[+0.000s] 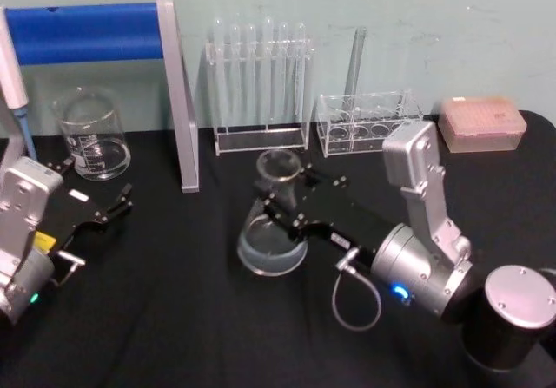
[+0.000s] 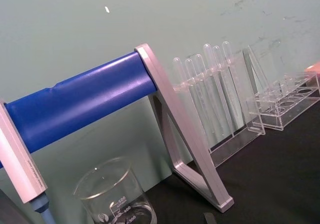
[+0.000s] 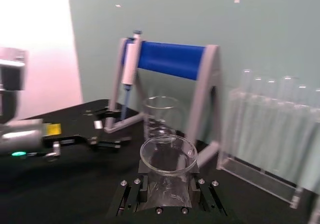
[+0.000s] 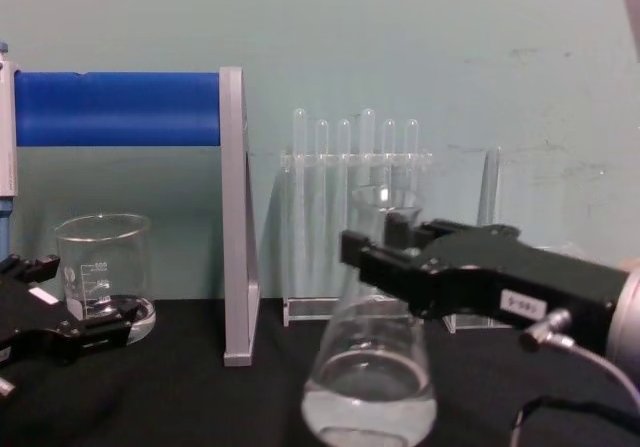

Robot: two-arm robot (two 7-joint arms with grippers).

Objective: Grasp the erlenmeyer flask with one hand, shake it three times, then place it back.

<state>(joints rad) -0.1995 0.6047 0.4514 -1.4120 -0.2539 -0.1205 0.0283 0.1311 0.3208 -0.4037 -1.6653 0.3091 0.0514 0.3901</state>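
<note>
The erlenmeyer flask (image 1: 271, 242) is clear glass with a little liquid in its wide base and is being moved at the middle of the black table. Its rim (image 1: 278, 167) leans slightly toward the back. My right gripper (image 1: 284, 204) reaches in from the right and is shut on the flask's neck, one jaw on each side. From the chest view, the flask (image 4: 369, 387) hangs below the black gripper (image 4: 388, 251); I cannot tell whether the base touches the table. In the right wrist view, the flask's open rim (image 3: 168, 155) sits between the jaws. My left gripper (image 1: 97, 211) rests open at the left.
A glass beaker (image 1: 91, 136) stands at the back left beside a grey stand with a blue bar (image 1: 95, 30) holding a pipette (image 1: 12, 75). Behind the flask are a test tube rack (image 1: 261, 84), a lower clear rack (image 1: 365, 124) and a pink tip box (image 1: 482, 124).
</note>
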